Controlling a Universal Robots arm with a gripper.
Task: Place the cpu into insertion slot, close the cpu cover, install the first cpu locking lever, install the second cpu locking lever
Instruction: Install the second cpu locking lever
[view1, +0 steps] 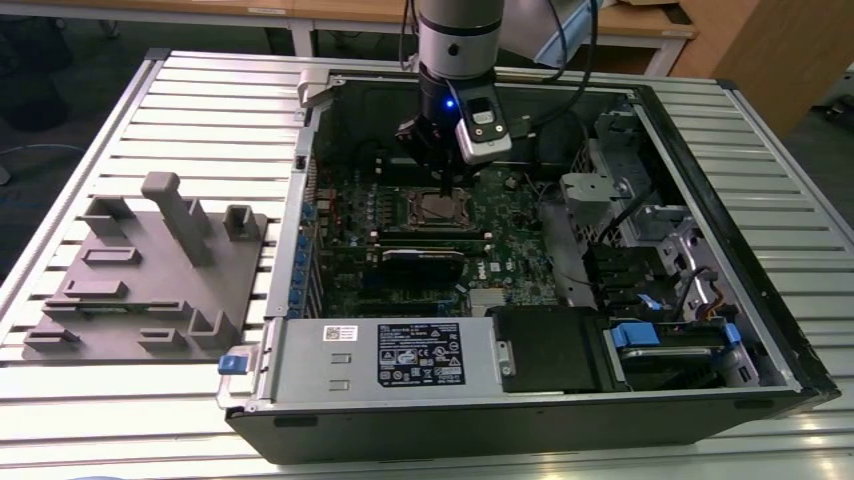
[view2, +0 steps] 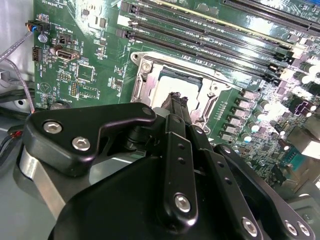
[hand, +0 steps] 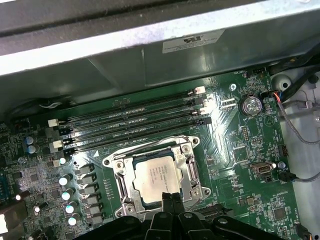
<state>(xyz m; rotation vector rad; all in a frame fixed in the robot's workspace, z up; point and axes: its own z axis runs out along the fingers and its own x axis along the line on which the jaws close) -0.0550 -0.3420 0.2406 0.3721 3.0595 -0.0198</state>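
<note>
Your black two-fingered gripper hangs just above the socket inside the open black computer case, at about twelve o'clock from the socket in the exterior view. In both wrist views the fingers stand pressed together with nothing between them, their tips at the edge of the small square silver-tan metal-topped cpu. You can see that chip lying flat inside the square insertion slot on the green motherboard. The thin grey metal cpu cover with its square window lies down around the chip, framing it. Long black memory slots run just beside the socket. A grey moulded fixture tray sits on the slatted table, at nine o'clock from the case.
</note>
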